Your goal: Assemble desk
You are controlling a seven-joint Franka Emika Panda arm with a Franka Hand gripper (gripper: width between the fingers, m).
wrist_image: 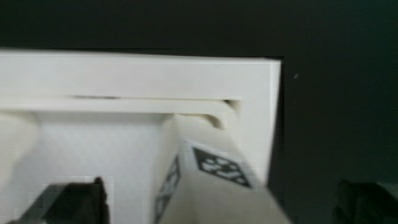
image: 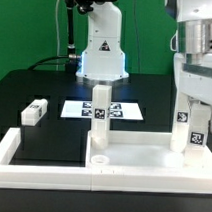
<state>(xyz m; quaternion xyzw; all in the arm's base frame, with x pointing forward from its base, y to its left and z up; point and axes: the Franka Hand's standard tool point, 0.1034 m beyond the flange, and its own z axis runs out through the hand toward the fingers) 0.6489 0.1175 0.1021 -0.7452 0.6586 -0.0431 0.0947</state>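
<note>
The white desk top (image: 142,154) lies at the front of the black table, and its raised rim (wrist_image: 143,78) crosses part of the wrist view. One tagged white leg (image: 100,116) stands upright at the top's corner on the exterior view's left. A second leg (image: 191,132) stands upright at the corner on the exterior view's right. My gripper (image: 192,108) is straight above this second leg. In the wrist view the leg (wrist_image: 222,165) sits between the dark fingers (wrist_image: 71,202), with a gap on each side. The gripper (wrist_image: 217,208) is open and grips nothing.
A loose white leg (image: 34,112) lies on the table at the exterior view's left. The marker board (image: 124,112) lies flat behind the desk top. Long white bars (image: 17,148) border the front and left. The robot base (image: 102,49) stands at the back.
</note>
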